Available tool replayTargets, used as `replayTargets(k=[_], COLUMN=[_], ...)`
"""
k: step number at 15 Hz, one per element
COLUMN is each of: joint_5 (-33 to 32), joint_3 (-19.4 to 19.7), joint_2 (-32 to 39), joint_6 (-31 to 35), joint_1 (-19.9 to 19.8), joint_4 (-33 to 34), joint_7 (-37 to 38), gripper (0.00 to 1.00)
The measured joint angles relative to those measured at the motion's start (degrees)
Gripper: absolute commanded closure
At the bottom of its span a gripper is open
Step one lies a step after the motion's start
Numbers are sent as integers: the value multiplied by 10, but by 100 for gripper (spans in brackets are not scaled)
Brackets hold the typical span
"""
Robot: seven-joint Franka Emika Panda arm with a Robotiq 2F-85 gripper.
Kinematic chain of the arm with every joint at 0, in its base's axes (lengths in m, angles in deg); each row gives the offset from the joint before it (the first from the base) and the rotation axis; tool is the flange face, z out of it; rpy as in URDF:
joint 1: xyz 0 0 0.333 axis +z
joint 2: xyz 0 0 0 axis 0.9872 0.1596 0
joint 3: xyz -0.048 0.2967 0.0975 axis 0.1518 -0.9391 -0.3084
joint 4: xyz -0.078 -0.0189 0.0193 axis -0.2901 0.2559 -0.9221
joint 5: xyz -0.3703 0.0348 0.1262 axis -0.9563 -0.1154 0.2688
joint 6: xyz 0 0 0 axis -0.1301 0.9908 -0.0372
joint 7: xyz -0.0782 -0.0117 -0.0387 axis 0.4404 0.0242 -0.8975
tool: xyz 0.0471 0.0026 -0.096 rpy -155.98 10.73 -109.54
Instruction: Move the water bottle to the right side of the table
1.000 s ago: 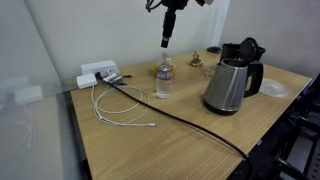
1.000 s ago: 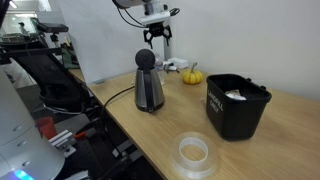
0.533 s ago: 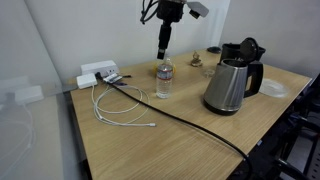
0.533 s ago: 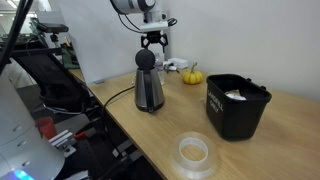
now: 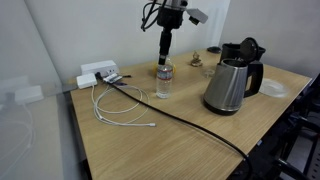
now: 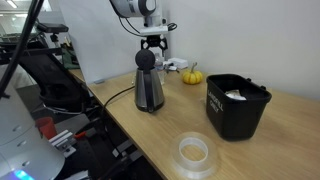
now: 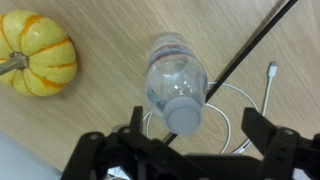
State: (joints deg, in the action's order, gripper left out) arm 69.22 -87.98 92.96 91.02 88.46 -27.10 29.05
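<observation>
- Lower than a second ago, my gripper point(image 5: 163, 57) hangs just above the water bottle point(image 5: 164, 81).
- Wrist view: jaws spread wide around the cap, gripping nothing.
- Bottle stands upright on the table point(image 5: 190, 140), between the white cable point(image 5: 120, 108) and the kettle point(image 5: 228, 85).

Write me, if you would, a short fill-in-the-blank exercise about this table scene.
1. The gripper hovers over the ____, its jaws apart.
2. In the wrist view, a small yellow ____ lies on the table.
3. The steel kettle has a ____ handle.
Missing words: water bottle; pumpkin; black.
</observation>
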Motion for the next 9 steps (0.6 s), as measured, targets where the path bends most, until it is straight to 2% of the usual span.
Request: replayTargets(k=[1,2,4,5,9], joint_5=[-2,-4,-15,-24,-57], joint_3=[0,0,2,5,15], joint_2=[2,4,7,7,9], joint_6=[0,0,-1,-1,-3], joint_1=[0,0,0,0,-1], joint_4=[0,0,0,0,-1], joint_7=[0,0,0,0,6], gripper=[0,5,30,31,59])
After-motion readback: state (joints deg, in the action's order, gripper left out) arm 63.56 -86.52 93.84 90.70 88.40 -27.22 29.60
